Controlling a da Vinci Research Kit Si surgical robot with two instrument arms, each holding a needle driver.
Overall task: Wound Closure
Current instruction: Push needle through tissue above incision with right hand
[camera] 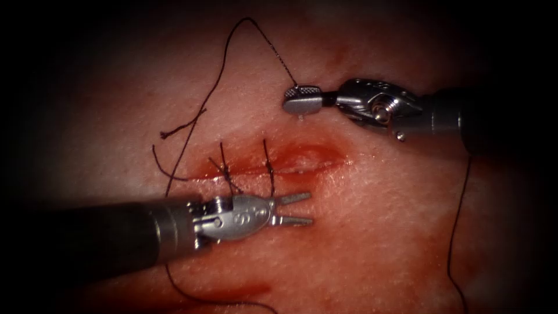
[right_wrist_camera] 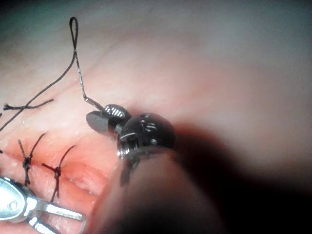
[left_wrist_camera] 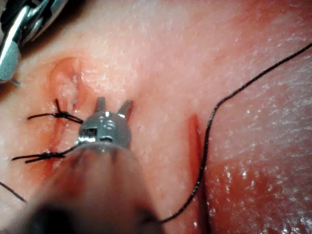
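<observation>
Endo view: cut (camera: 290, 163) runs across the tissue (camera: 378, 232), w/ two tied stitches (camera: 270, 168) over its left part; right part is unstitched and gapes, red fluid (camera: 232, 291) well below the cut. L tool (camera: 293, 209) sits just below the cut by the stitches, jaws spread, holding nothing. R tool (camera: 302, 99) above the cut, jaws pressed together, pinching the thread (camera: 232, 46) at its end; thread arcs up and away from the cut, then drops back to the cut's left end. Needle: can't make it out.

L wrist view: L tool (left_wrist_camera: 113, 108) jaws apart, empty, just beside the cut (left_wrist_camera: 66, 87); both stitches (left_wrist_camera: 61, 116) next to it. Loose thread (left_wrist_camera: 209, 136) lies well off the cut.

R wrist view: R tool (right_wrist_camera: 105, 117) clamped on thread (right_wrist_camera: 78, 63), away from the cut (right_wrist_camera: 83, 178); L tool (right_wrist_camera: 53, 214) by the stitches (right_wrist_camera: 56, 170).

Handling, my guess: thread v. light, limp, slick, frays if crushed; grip well back from the knots. Tissue soft, tears at cut edges; take a modest bite near the edge.
</observation>
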